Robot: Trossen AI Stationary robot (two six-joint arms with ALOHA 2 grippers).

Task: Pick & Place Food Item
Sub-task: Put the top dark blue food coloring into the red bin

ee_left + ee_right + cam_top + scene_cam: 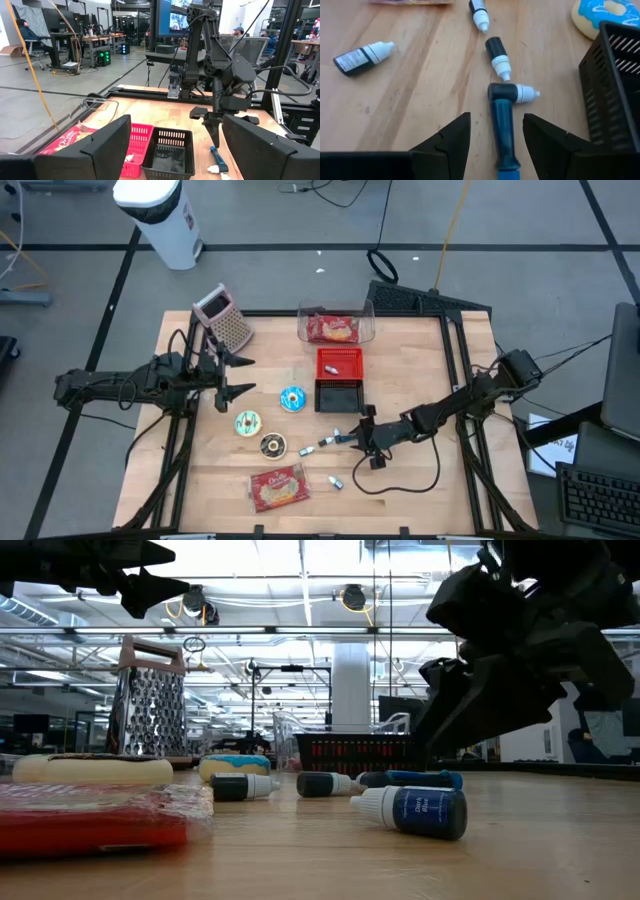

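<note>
Right gripper (492,135) low over a blue-handled tool (504,131) on the wooden table (420,480), fingers spread either side, not gripping.

Nearest lies a red plastic-wrapped food packet (277,487), then small dark dropper bottles (498,57). Beyond, an empty black mesh basket (338,395) adjoins a red mesh basket (339,364) holding something small and pale; farthest, a clear plastic tub (335,323) holds another red packet. Left gripper (243,374) waits open beside a metal grater (224,317).
</note>
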